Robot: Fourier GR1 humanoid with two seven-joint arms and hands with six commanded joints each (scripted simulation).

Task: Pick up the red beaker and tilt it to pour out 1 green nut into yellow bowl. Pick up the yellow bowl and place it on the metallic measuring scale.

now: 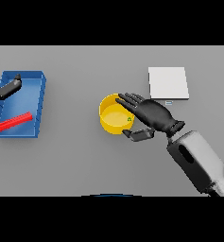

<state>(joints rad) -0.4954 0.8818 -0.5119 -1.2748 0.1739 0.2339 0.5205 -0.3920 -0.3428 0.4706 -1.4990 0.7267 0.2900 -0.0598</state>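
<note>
Yellow bowl (114, 118): mid-desk, upright, a green nut (129, 119) inside near its right wall.
Right hand (151, 113): fingers spread over the bowl's right rim, thumb low beside its outer wall, not closed.
Red beaker (11, 123): lying in the blue tray (38, 101), far left.
Left hand (2, 87): relaxed above that tray.
Scale (168, 82): behind-right of the bowl, apart.
Desk (85, 160): grey.

one head view, looking steeply down at the grey table (75, 160) (no second view).

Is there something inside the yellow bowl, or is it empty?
Not empty. A small green nut lies inside the bowl, near its right wall, beside the right hand.
</note>
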